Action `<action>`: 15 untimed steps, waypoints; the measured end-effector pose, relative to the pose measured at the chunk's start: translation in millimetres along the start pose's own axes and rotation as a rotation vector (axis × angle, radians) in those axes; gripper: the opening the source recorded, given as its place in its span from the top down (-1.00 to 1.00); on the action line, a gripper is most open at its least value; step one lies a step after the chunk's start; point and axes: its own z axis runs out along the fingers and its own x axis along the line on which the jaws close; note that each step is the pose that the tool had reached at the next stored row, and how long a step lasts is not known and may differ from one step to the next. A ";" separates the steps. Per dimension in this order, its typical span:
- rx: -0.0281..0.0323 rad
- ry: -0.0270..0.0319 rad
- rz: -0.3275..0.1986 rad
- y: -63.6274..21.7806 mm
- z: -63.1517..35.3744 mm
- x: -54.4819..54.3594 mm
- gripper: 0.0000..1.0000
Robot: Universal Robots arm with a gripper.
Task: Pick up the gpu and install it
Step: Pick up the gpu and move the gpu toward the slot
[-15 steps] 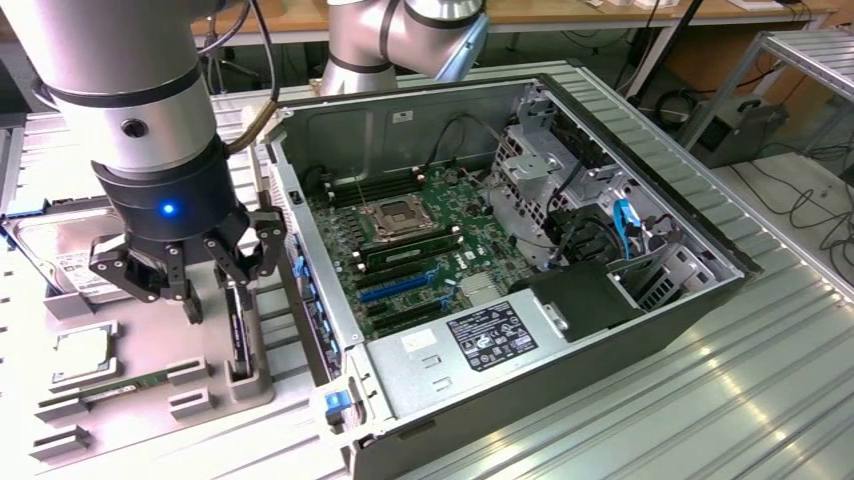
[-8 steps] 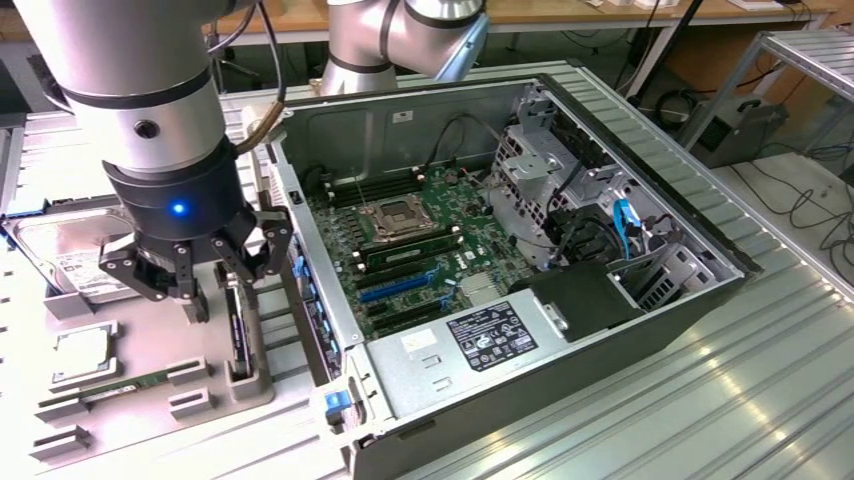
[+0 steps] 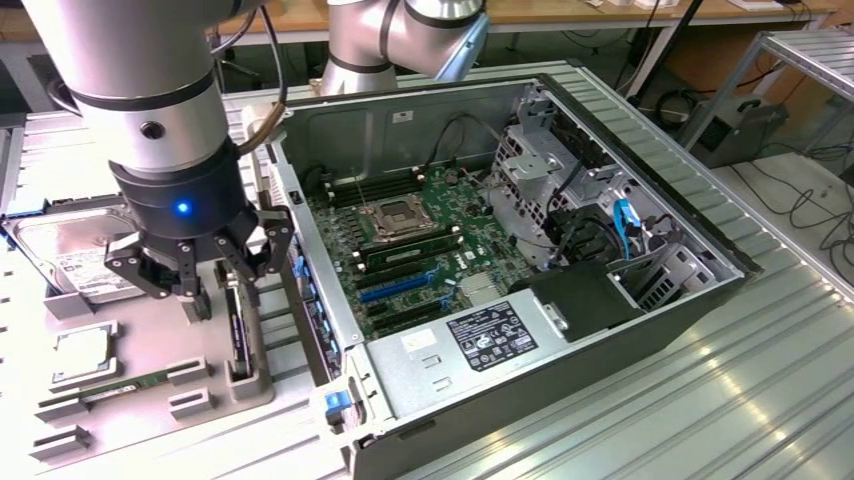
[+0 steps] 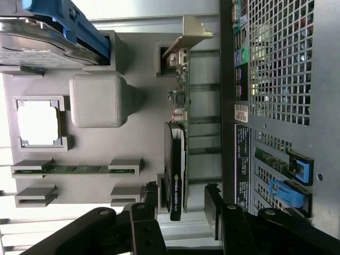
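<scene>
**Item — gpu** (image 4: pixel 179 133): dark card standing on edge in a slot of the grey fixture tray (image 4: pixel 143 106). Its black cooler (image 4: pixel 173 175) is at the gripper's end and its silver end bracket (image 4: pixel 187 36) at the far end. On the exterior view's clock face it lies at about 8 o'clock from the open computer case (image 3: pixel 387 125), just beside the case wall.

**Gripper** (image 4: pixel 178 215): spread wide, one finger on each side of the card's cooler end, pinching nothing.

**Handling, as judged:** the pick-up is the step in hand. Keep the card centred between the fingers, bite on the cooler and board faces rather than the bracket, and stay square to the slot so the card does not bind.

**Neighbours on the tray:** memory stick (image 4: pixel 74 170), processor (image 4: pixel 38 122), hard drive (image 4: pixel 37 48).

**Obscured:** the card's connector edge is sunk in the slot, and finger contact cannot be told. The hard drive is cut off at the frame edge. The motherboard (image 3: pixel 441 235) has expansion slots partly behind the case wall.
</scene>
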 end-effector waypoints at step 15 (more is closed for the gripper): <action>-0.0795 0.0050 0.002 2.6 9.3 -0.5 0.04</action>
